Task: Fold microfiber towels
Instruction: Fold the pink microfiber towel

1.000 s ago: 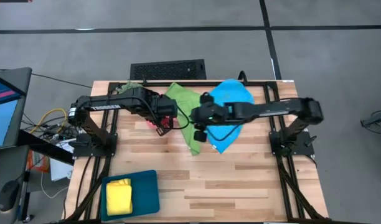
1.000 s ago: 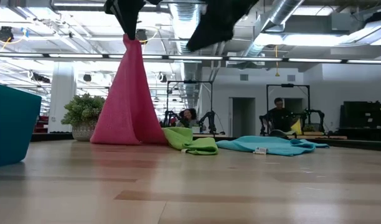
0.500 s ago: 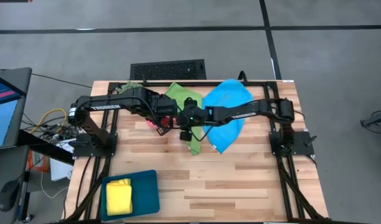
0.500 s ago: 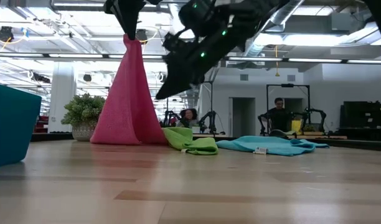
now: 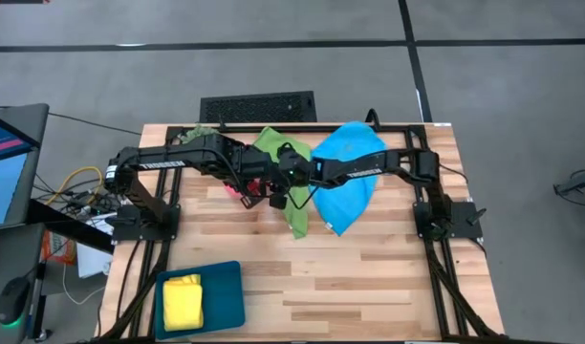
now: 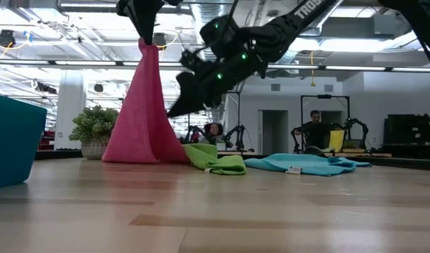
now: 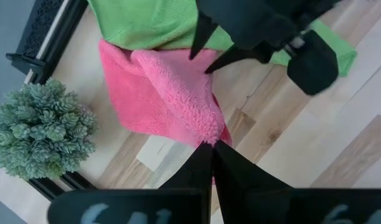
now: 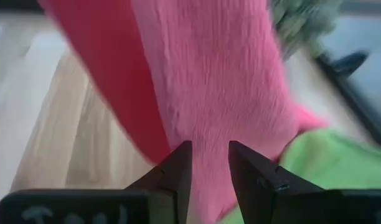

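Pink microfiber towel (image 6: 146,112) hangs from the left gripper (image 7: 210,147), whose fingers are pinched shut on its top corner; its lower edge rests on the table (image 5: 369,268) near the far-left side, beside the green towel (image 5: 291,205). I have the right gripper (image 8: 207,163) at the hanging cloth, fingers parted narrowly with pink fabric just ahead of them, nothing held. I judge the step as securing a second corner so the towel can be spread. The next move calls for advancing onto an edge and closing.
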